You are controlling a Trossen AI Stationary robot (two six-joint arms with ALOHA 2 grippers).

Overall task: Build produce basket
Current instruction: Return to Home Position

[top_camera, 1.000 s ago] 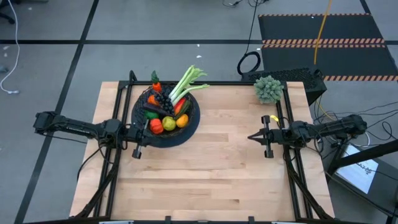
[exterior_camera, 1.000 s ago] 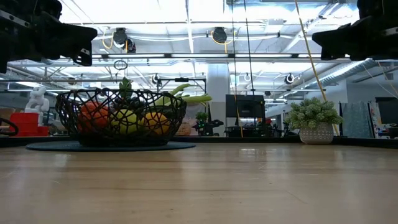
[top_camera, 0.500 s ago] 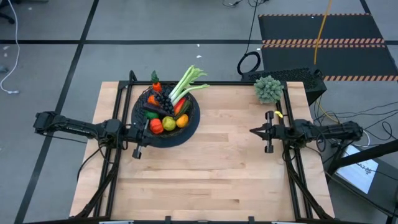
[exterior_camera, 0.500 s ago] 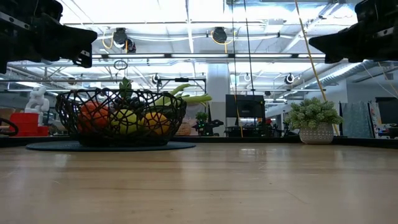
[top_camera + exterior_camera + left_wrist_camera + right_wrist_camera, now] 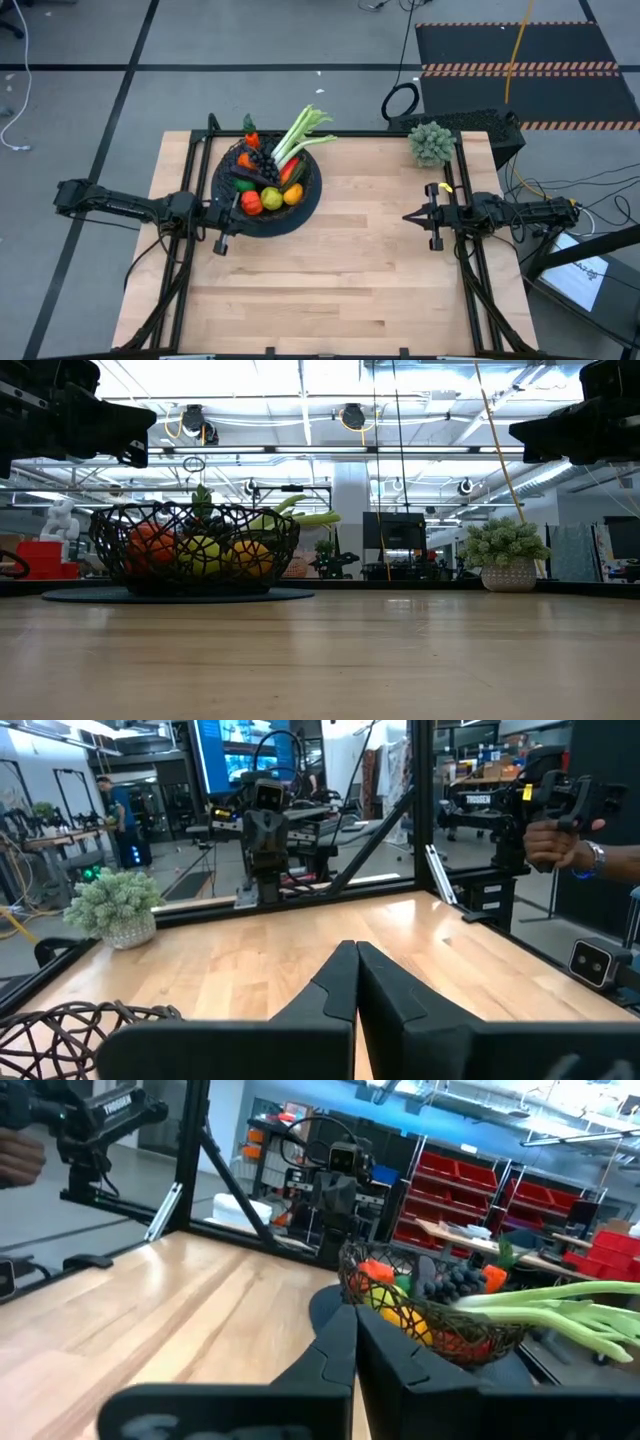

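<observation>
Basket [image 5: 313, 192], filled with produce [image 5: 268, 182], stood on the surface [image 5: 340, 270] toward the left arm's side when I checked from above, the left gripper [image 5: 236, 208] just beside its rim, the right gripper [image 5: 406, 216] well apart, both pairs of fingers [image 5: 335, 988] pressed together, holding nothing.

Black wire basket [image 5: 108, 545], glossy plastic produce [image 5: 266, 181] — smooth, pale wood table [image 5: 350, 260]

One basket [image 5: 218, 170], just ahead of the left jaws, holds one leafy stalk [image 5: 300, 135], one grape bunch [image 5: 262, 160], one lemon [image 5: 270, 196] and one carrot [image 5: 250, 137]; the rest is too crowded to count. One potted clump [image 5: 432, 142]. Two arms: left arm [image 5: 130, 205], right arm [image 5: 520, 210].
</observation>
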